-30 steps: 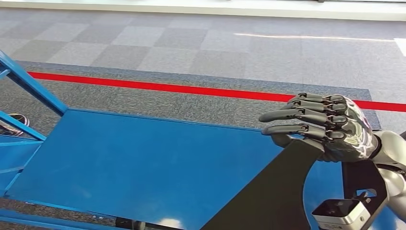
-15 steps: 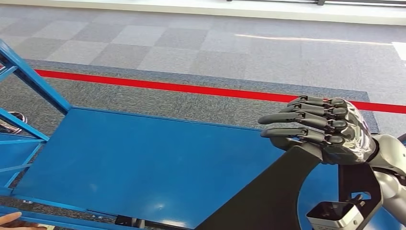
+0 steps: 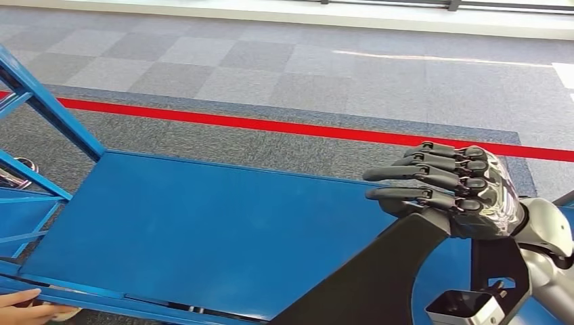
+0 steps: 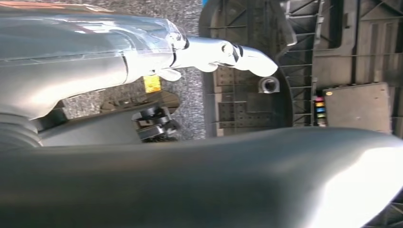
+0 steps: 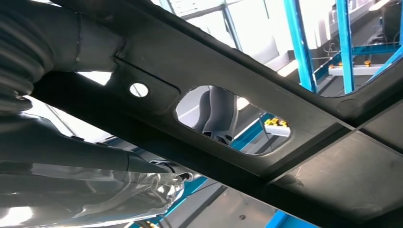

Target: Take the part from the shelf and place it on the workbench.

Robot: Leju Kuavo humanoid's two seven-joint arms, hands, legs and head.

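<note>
Part — a dark flat panel — sits in your right hand, fingers wrapped over its top edge, carried low over the blue workbench at right, ready to lay flat. Left hand: probably gripping the part too — can't tell.

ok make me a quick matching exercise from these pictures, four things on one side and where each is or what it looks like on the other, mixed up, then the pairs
Things:
1. black part
2. right hand
3. red line
4. person's hand

Descriptions:
A. runs across the grey carpet beyond the blue workbench
B. at the near left corner of the workbench
C. dark and flat, slanting over the workbench's right side
D. grips the upper end of the part

Pairs: 1-C, 2-D, 3-A, 4-B
</note>
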